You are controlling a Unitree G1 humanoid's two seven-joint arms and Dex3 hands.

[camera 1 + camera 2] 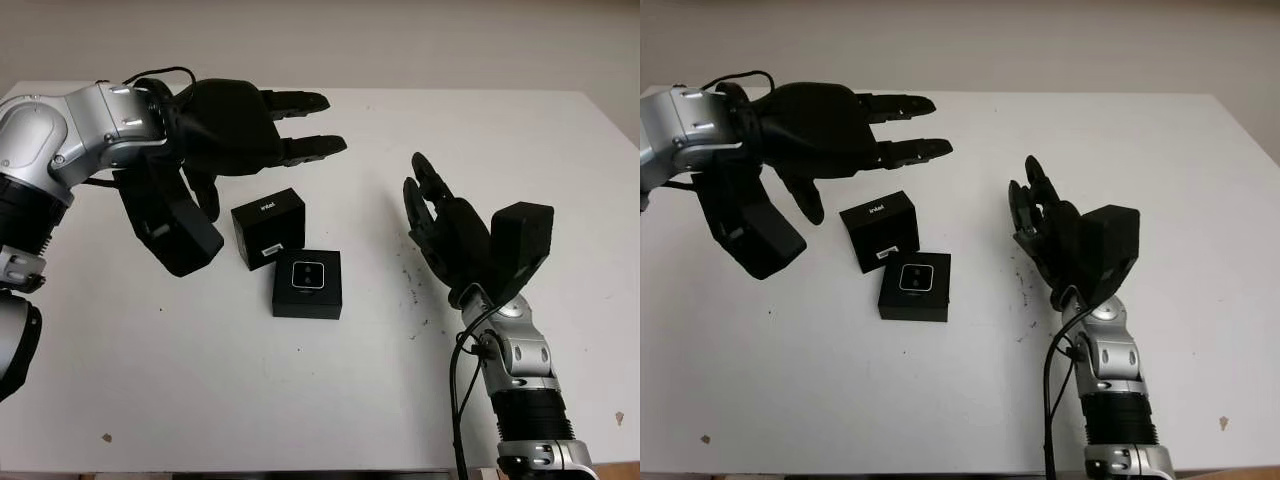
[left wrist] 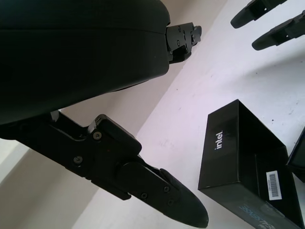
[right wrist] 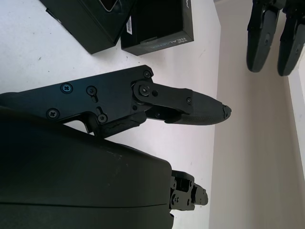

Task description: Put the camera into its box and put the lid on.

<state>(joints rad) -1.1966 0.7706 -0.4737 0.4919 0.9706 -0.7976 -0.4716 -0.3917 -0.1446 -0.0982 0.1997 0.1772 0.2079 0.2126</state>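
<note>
One black box (image 1: 307,284), seemingly camera-filled

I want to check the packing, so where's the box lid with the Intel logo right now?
The lid stands on the white table near its middle, just behind the open box, below the open left hand.

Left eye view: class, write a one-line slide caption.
Open left hand hovers above the lid; camera sits in its box; open right hand alongside.

A bare lab-style test setup: plain white table (image 1: 300,400) against a blank wall (image 1: 400,40).
</note>
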